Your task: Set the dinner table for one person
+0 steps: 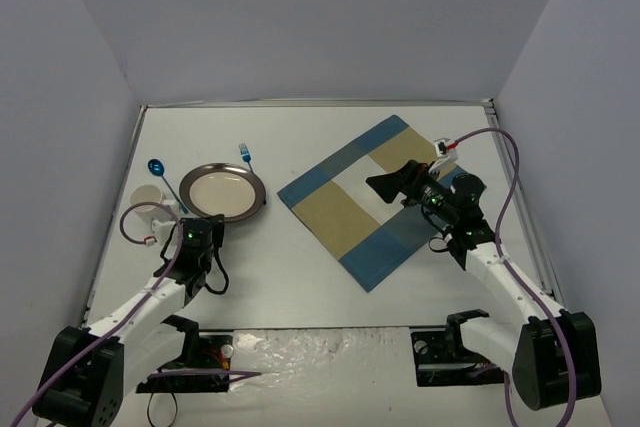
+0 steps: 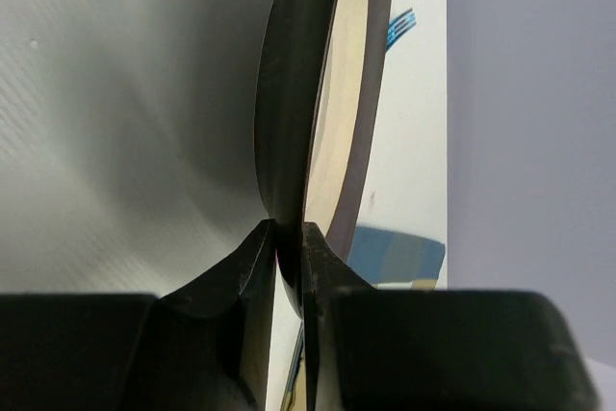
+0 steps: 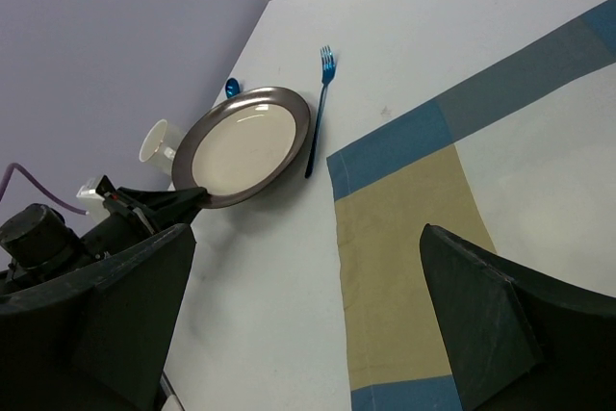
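Left claw (image 2: 289, 231) pinches the plate (image 1: 222, 190) rim near the dinner table (image 1: 300, 282) edge; right claw (image 3: 308, 238) spread wide above the placemat (image 1: 340, 219).

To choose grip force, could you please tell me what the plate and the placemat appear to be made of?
The plate looks like glazed ceramic or enamelled metal: glossy dark rim, cream centre, rigid thin edge. The placemat is probably cloth: matte blue and tan blocks, lying flat.
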